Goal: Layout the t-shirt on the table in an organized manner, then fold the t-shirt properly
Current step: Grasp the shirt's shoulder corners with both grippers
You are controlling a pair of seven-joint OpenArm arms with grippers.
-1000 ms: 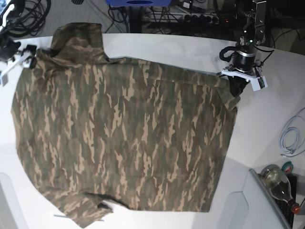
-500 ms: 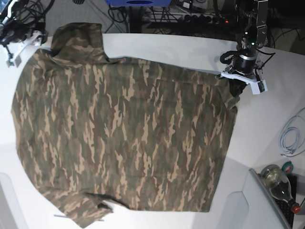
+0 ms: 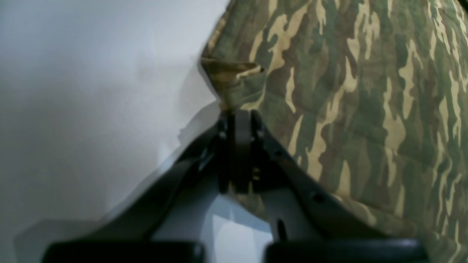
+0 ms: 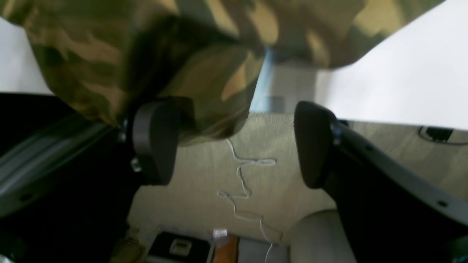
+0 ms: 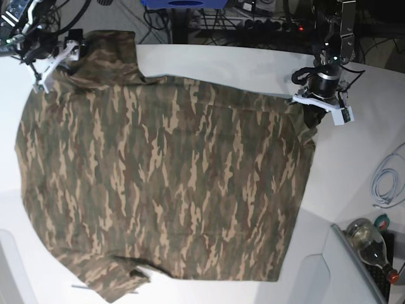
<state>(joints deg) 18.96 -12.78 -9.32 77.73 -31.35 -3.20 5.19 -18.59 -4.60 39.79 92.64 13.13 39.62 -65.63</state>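
Note:
The camouflage t-shirt [image 5: 164, 183] lies spread flat over most of the white table [image 5: 221, 63], one sleeve at the far left corner. My left gripper [image 5: 314, 113] stands at the shirt's far right corner. In the left wrist view the left gripper [image 3: 237, 117] is shut on a folded bit of the t-shirt [image 3: 329, 91] edge. My right gripper [image 5: 56, 62] hovers open by the far left sleeve. Seen from the right wrist, the right gripper [image 4: 234, 146] has its fingers [image 4: 153, 142] wide apart, one touching the hanging t-shirt [image 4: 164, 54] cloth.
A coiled white cable [image 5: 387, 183] lies on the table's right side. A glass bottle [image 5: 370, 244] sits in a bin at the lower right. Cables and a power strip [image 5: 266, 25] run behind the table. Below the table edge the floor shows a white cord [image 4: 241, 182].
My right arm has swung from the shirt's left edge up to the far left sleeve, still open. The left gripper has stayed at the right corner, shut on the cloth.

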